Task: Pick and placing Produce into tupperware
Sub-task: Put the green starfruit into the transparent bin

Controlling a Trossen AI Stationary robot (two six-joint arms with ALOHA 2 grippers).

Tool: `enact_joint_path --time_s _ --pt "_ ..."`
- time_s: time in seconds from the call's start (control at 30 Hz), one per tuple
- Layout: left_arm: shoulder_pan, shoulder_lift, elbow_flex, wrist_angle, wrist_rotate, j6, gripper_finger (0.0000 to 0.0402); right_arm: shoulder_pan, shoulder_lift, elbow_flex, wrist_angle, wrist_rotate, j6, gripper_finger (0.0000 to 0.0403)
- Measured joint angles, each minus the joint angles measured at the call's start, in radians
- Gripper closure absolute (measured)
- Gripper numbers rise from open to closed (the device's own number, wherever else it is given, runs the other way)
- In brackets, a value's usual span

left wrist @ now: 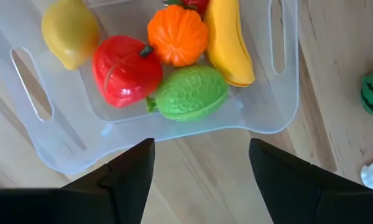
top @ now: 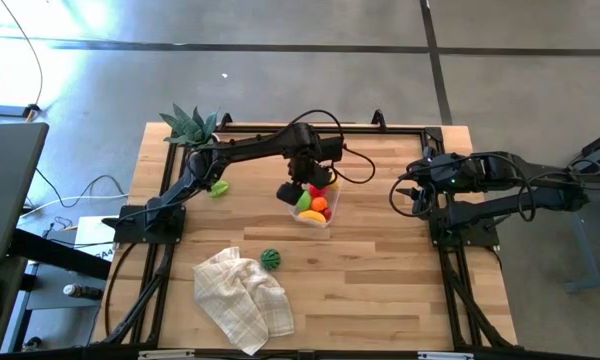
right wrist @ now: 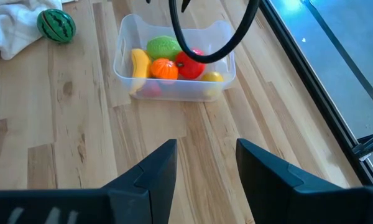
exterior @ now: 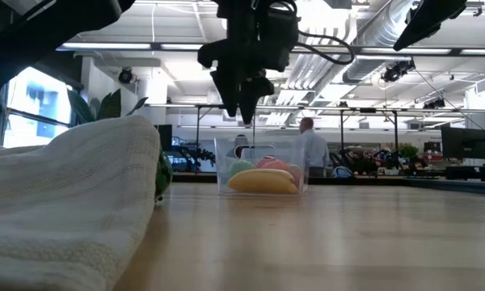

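Observation:
The clear tupperware tub (top: pixel 318 207) stands on the wooden table (top: pixel 380 290). It holds a yellow banana (left wrist: pixel 230 43), an orange ball (left wrist: pixel 177 34), a red piece (left wrist: pixel 124 68), a green piece (left wrist: pixel 189 93) and a yellow lemon (left wrist: pixel 68 31). My left gripper (left wrist: pixel 202 165) hangs open just above the tub's near-left end (exterior: pixel 242 89), pointing down and touching nothing. The striped green melon (top: pixel 270 259) lies on the table next to the cloth. Another green piece (top: pixel 218 188) lies under the left arm. My right gripper (right wrist: pixel 205 162) waits open at the table's right side (top: pixel 405 195).
A crumpled white checked cloth (top: pixel 245 295) lies near the table's near-left corner and fills the left of the low view (exterior: pixel 65 202). A spiky green plant (top: pixel 190 123) stands at the far-left corner. Bare wood lies between the tub and the right arm. A person (exterior: pixel 311 145) stands far behind the table.

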Motion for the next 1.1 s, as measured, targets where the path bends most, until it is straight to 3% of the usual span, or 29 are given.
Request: enact_joint_path --time_s 0.4,0.93,1.1 --pt "0.078 -0.018 -0.001 0.0 -0.005 -0.05 0.0173 0.0 0.0 0.0 0.0 0.0 0.0 0.0246" --pt "0.184 -0.22 -0.001 0.001 -0.088 -0.137 0.0176 0.0 0.0 0.0 0.0 0.0 0.0 0.0246" --pt "0.198 -0.316 -0.134 0.004 -0.102 -0.165 0.0176 0.0 0.0 0.0 0.0 0.0 0.0 0.0246"
